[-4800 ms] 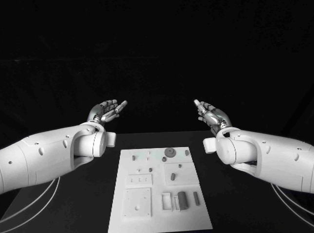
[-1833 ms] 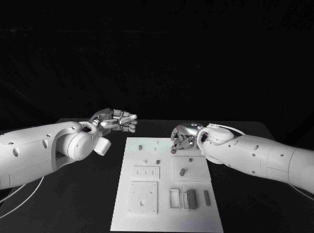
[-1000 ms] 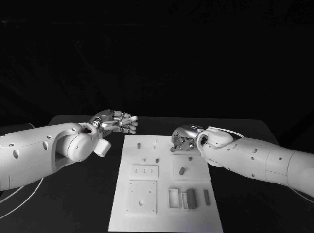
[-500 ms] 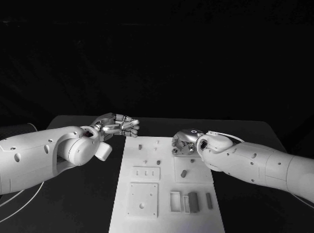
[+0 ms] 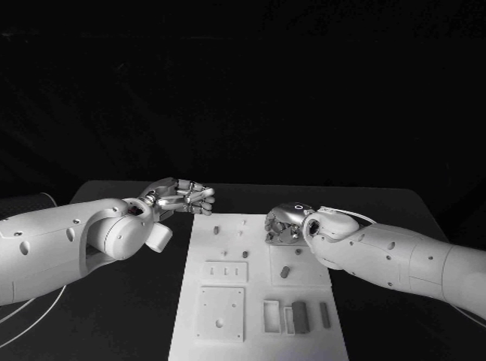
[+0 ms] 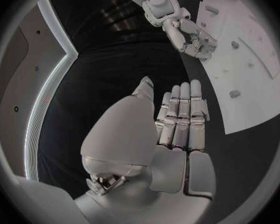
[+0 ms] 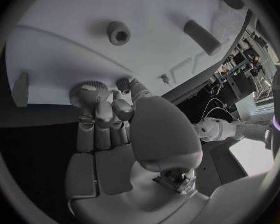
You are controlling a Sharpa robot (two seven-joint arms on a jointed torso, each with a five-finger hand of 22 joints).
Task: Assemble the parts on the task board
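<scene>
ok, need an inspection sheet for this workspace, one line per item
Surface: black table, white board in the middle.
Job's things: small parts lying on and standing in the board.
Clutter: nothing seen.
Hands: left hand off the board's far left corner, holding nothing; right hand over the board's far right, fingertips down at it, grip unclear.
Cables: white cables under the left arm; thin one at the right wrist.
Surroundings: dark backdrop.
</scene>
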